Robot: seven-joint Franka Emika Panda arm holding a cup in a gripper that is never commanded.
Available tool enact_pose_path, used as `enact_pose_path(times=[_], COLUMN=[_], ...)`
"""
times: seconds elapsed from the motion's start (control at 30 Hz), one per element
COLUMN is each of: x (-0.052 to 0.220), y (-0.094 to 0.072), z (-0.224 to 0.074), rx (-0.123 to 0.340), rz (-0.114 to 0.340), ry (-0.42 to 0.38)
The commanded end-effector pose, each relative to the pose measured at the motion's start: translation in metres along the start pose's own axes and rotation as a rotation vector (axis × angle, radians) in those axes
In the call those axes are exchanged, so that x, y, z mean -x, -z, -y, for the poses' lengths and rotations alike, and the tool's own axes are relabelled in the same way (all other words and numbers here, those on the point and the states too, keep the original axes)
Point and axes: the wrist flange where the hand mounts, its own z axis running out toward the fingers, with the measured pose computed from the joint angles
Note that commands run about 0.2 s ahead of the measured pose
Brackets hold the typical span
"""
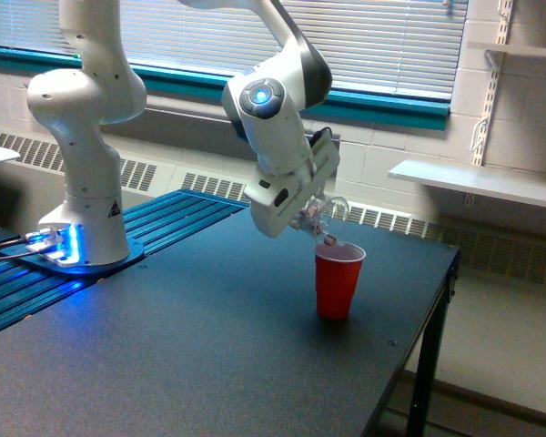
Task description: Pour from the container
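My gripper [308, 217] is shut on the container [322, 218], a small clear plastic cup tipped steeply with its mouth pointing down and toward the exterior view's right. Small coloured bits show at its lip, right above the rim of the red cup [338, 279]. The red cup stands upright on the dark table [182, 355], just below and to the right of the gripper. The gripper's fingers are mostly hidden behind the white hand.
The arm's white base [82, 214] stands on a blue slatted plate [118, 264] at the exterior view's left. The table's far edge [437, 309] runs close behind the red cup. A wall shelf [473, 182] hangs at the right.
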Motion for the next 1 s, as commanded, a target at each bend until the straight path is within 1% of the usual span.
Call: enact_pose_path(times=[0.03,0.1,0.17,0.27,0.5,0.9,1.0], x=[-0.010,-0.011,-0.015,-0.017,-0.019,-0.026,-0.028], y=[0.005,0.004,0.005,0.005,0.007,0.014,0.015], z=[0.007,0.009,0.008,0.008,0.005,0.000,0.000], rx=[-0.011,-0.002,-0.009,-0.007,-0.011,-0.037,-0.043], rz=[0.005,0.010,0.007,0.005,0.013,0.033,0.032], ry=[-0.030,-0.034,-0.041,-0.052,-0.069,-0.091,-0.095])
